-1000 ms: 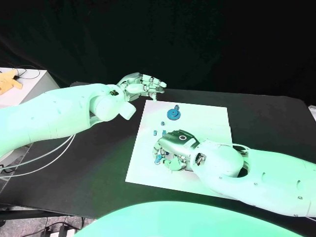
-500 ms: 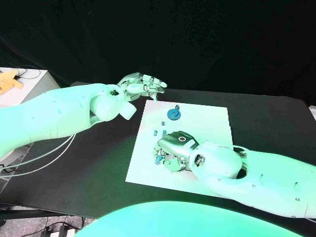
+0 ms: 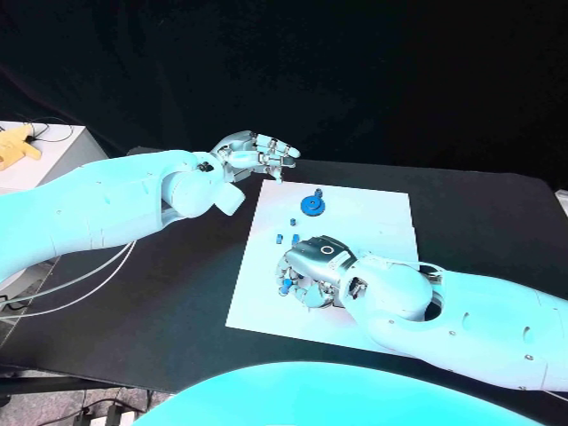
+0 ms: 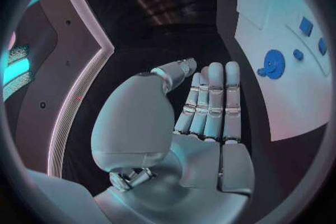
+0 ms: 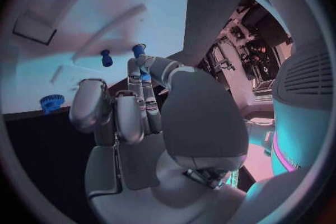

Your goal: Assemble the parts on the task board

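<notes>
The white task board (image 3: pixel 367 226) lies mid-table. On its far part sits a blue gear (image 3: pixel 312 205), with small blue pegs (image 3: pixel 293 222) just nearer. My right hand (image 3: pixel 313 271) is well above the board's near left part, fingers curled, pinching a small blue part (image 3: pixel 286 284). In the right wrist view that part (image 5: pixel 145 75) sits between thumb and fingertip, with two blue pegs (image 5: pixel 106 57) and the gear (image 5: pixel 51 103) beyond. My left hand (image 3: pixel 256 153) hovers past the board's far left corner, fingers straight and holding nothing; its wrist view shows the gear (image 4: pixel 273 63) on the board (image 4: pixel 294 101).
A white box (image 3: pixel 35 155) with a yellow object on top stands off the table's far left. Pale cables (image 3: pixel 80 275) hang under my left arm. Black tabletop (image 3: pixel 489 213) stretches to the right of the board.
</notes>
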`<state>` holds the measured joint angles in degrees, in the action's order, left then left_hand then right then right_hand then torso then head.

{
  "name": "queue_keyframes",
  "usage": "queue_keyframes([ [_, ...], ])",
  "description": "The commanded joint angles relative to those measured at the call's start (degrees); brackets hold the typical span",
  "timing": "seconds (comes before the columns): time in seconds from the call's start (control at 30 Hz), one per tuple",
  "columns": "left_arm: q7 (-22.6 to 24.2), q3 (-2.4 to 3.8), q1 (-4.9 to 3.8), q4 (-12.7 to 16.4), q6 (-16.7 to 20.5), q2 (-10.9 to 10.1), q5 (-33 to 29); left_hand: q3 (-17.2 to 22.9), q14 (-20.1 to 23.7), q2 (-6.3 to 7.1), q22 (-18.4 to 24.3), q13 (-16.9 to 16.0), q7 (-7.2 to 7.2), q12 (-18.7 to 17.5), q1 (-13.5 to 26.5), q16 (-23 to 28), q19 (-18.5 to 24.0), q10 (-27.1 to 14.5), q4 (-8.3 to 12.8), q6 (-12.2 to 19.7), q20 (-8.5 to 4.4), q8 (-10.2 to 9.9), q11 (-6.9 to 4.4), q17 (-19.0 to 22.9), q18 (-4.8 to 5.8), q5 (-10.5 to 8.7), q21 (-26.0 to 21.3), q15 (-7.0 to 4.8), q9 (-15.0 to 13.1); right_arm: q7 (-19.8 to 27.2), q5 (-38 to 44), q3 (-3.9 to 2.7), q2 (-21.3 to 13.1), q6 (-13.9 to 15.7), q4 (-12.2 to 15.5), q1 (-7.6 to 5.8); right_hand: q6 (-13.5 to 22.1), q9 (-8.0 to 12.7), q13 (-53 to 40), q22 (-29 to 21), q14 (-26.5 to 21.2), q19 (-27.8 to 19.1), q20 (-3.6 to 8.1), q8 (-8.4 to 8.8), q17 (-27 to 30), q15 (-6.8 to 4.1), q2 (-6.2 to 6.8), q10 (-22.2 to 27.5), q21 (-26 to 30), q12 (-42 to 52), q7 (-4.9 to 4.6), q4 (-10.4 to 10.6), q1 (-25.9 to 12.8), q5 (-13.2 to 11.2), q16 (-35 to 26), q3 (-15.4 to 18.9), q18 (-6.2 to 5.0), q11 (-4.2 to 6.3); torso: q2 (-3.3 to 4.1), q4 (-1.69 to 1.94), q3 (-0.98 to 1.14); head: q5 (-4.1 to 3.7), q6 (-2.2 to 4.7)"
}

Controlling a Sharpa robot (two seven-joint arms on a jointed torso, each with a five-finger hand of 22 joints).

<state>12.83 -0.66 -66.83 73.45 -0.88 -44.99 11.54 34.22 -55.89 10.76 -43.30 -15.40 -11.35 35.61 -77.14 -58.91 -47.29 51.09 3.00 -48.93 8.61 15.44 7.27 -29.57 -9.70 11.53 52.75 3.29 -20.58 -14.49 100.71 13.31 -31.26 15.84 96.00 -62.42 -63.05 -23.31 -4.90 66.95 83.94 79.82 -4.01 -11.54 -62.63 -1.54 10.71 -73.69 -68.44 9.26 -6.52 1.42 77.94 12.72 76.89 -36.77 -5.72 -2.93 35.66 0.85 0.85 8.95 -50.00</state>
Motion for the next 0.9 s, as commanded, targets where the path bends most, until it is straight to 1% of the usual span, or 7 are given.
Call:
queue_keyframes([
  [0.03, 0.22, 0.04, -0.04, 0.14, -0.91, 0.06, -0.19, -0.38, 0.17, -0.35, 0.08, 0.07, 0.03, 0.17, -0.02, 0.25, -0.2, -0.43, 0.02, 0.4, 0.31, 0.3, 0.08, 0.07, -0.81, 0.26, -0.31, 0.07, 0.08, -0.08, 0.83, 0.17, 0.13, -1.54, -0.36, 0.37, -0.29, -3.05, -0.02, 0.01, 0.73, 0.23, 0.06, -2.2, 0.06, -0.33, -0.62, 0.08, -0.18, -0.4, -0.12, -0.04, 0.12, -0.2, -0.03, -0.39, 0.45, 0.27, -0.01, -0.02, -0.01, 0.12, 0.0],
  [0.07, 0.22, 0.04, -0.04, 0.14, -0.91, 0.06, -0.19, -0.38, 0.17, -0.35, 0.08, 0.07, 0.03, 0.17, -0.02, 0.25, -0.2, -0.43, 0.02, 0.4, 0.31, 0.3, 0.08, 0.07, -0.81, 0.26, -0.31, 0.07, 0.08, -0.07, 0.83, 0.17, 0.17, -1.56, -0.43, 0.42, -0.28, -3.07, -0.02, 0.02, 0.73, 0.22, 0.05, -2.22, 0.06, -0.33, -0.63, 0.07, -0.18, -0.42, -0.12, -0.06, 0.1, -0.27, -0.03, -0.39, 0.45, 0.27, -0.01, -0.02, -0.01, 0.13, 0.0],
  [0.17, 0.2, 0.04, -0.04, 0.15, -0.92, 0.06, -0.19, -0.38, 0.17, -0.35, 0.08, 0.07, 0.03, 0.17, -0.02, 0.25, -0.2, -0.43, 0.02, 0.4, 0.31, 0.3, 0.08, 0.07, -0.81, 0.26, -0.31, 0.07, 0.08, -0.01, 0.82, 0.18, 0.28, -1.58, -0.61, 0.6, -0.08, -3.56, -0.12, 0.16, 0.71, 0.21, 0.04, -2.5, 0.12, -0.32, -0.89, -0.14, -0.18, -0.83, -0.13, -0.59, -0.16, -1.95, -0.07, -0.51, 0.45, 0.28, 0.01, 0.0, 0.0, 0.16, 0.0],
  [0.37, 0.16, 0.04, -0.04, 0.13, -0.92, 0.05, -0.19, -0.38, 0.17, -0.35, 0.08, 0.07, 0.03, 0.17, -0.02, 0.25, -0.2, -0.43, 0.02, 0.4, 0.31, 0.3, 0.08, 0.07, -0.81, 0.26, -0.31, 0.07, 0.08, 0.23, 0.71, 0.2, 0.44, -1.59, -0.67, 0.79, -0.05, -3.62, -0.14, 0.13, 0.72, 0.19, 0.04, -2.53, 0.09, -0.32, -0.93, -0.16, -0.14, -0.88, -0.12, -0.65, -0.19, -2.12, -0.05, -0.53, 0.44, 0.28, 0.01, -0.02, -0.01, 0.27, 0.0],
  [0.6, 0.02, 0.04, -0.04, 0.08, -1.04, 0.04, -0.19, -0.38, 0.17, -0.35, 0.08, 0.07, 0.03, 0.17, -0.02, 0.25, -0.2, -0.43, 0.02, 0.4, 0.31, 0.3, 0.08, 0.07, -0.81, 0.26, -0.31, 0.07, 0.08, 0.35, 0.64, 0.21, 0.33, -0.75, -0.28, 0.93, 0.12, -3.9, -0.2, 0.25, 0.73, 0.19, 0.04, -2.66, 0.06, -0.32, -0.99, -0.29, -0.16, -1.14, -0.14, -0.94, -0.42, -1.12, -0.04, -0.65, 0.45, 0.27, -0.01, -0.02, 0.0, 0.26, 0.0],
  [0.8, -0.15, 0.03, -0.04, 0.07, -1.23, 0.0, -0.19, -0.38, 0.17, -0.35, 0.08, 0.07, 0.03, 0.17, -0.02, 0.25, -0.2, -0.43, 0.02, 0.4, 0.31, 0.3, 0.08, 0.07, -0.81, 0.26, -0.31, 0.07, 0.08, 0.22, 0.82, 0.21, 0.04, 0.7, 0.06, 1.0, 0.14, -3.98, -0.22, 0.33, 0.74, 0.22, 0.04, -2.71, 0.02, -0.32, -0.94, -0.33, -0.22, -1.2, -0.14, -1.04, -0.47, -0.88, -0.02, -0.63, 0.46, 0.27, 0.0, -0.04, 0.03, 0.35, 0.0],
  [0.9, -0.23, 0.03, -0.04, 0.05, -1.31, -0.01, -0.19, -0.38, 0.17, -0.35, 0.08, 0.07, 0.03, 0.17, -0.02, 0.25, -0.2, -0.43, 0.02, 0.4, 0.31, 0.3, 0.08, 0.07, -0.81, 0.26, -0.31, 0.07, 0.08, 0.17, 0.86, 0.21, 0.03, 0.76, 0.07, 1.02, 0.13, -3.99, -0.23, 0.33, 0.74, 0.21, 0.04, -2.72, 0.03, -0.32, -0.93, -0.34, -0.21, -1.21, -0.14, -1.05, -0.48, -0.85, -0.02, -0.62, 0.46, 0.27, 0.01, -0.02, 0.04, 0.3, 0.0],
])
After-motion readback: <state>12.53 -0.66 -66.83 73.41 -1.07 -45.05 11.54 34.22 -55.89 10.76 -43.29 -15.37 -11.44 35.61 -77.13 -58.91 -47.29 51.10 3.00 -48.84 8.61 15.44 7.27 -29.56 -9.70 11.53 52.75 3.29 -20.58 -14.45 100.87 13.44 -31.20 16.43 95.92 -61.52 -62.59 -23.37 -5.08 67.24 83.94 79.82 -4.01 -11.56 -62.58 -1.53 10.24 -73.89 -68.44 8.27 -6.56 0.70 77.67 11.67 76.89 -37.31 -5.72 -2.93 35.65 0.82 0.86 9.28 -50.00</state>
